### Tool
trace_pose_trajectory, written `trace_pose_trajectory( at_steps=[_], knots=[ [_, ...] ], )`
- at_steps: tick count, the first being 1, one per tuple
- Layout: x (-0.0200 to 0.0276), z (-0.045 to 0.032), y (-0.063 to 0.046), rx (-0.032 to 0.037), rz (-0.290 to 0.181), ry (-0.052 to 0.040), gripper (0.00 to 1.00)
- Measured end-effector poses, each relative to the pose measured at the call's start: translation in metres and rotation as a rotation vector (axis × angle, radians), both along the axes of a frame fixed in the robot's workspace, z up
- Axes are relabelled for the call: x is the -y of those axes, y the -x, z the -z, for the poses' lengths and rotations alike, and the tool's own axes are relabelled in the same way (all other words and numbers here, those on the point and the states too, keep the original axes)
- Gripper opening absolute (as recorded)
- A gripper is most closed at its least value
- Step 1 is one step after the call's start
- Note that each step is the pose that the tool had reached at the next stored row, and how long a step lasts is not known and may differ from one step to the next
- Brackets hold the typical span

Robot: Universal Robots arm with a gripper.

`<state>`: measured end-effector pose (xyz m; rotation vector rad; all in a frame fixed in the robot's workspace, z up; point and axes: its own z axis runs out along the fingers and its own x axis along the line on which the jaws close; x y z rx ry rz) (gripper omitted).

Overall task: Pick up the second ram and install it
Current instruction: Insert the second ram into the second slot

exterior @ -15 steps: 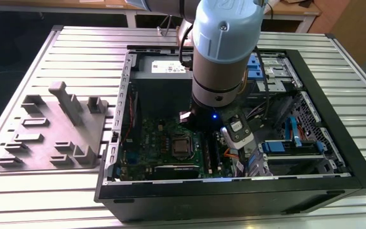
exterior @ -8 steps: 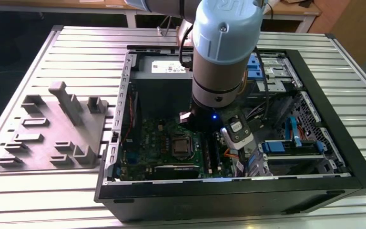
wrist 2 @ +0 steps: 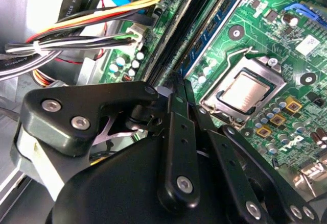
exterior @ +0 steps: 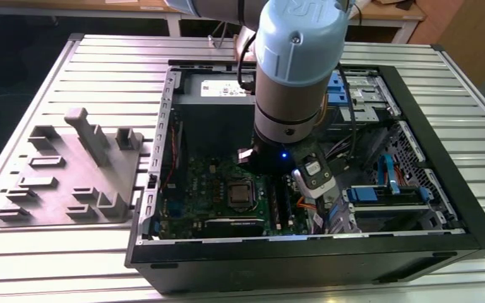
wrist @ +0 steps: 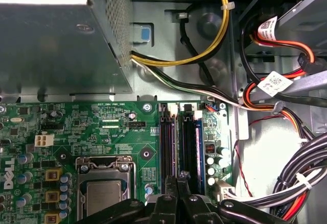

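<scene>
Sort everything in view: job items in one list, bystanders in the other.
Job in hand:
gripper, down at the slots
memory slots
motherboard
The ram itself can't be told apart from the slots.

Lying about:
grey tray
cable bundles
processor

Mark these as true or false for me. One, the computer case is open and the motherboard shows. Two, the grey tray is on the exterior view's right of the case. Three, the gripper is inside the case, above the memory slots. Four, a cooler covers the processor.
1. The computer case is open and the motherboard shows. True.
2. The grey tray is on the exterior view's right of the case. False: it lies on the exterior view's left, on the slatted table.
3. The gripper is inside the case, above the memory slots. True.
4. A cooler covers the processor. False: its metal top is bare in both wrist views.
</scene>
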<state>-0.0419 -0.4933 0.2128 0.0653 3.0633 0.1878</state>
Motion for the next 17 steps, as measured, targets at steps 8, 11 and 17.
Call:
trace_pose_trajectory(
  at_steps=[8,11,17],
  knots=[
    [-0.0001,0.0007,0.0,0.0002,0.0,-0.001,0.09],
    [-0.0001,0.0008,0.0,0.0003,0.0,-0.0008,0.16],
    [0.0,-0.0072,0.0,0.0001,0.0,-0.0002,0.16]
  ],
)
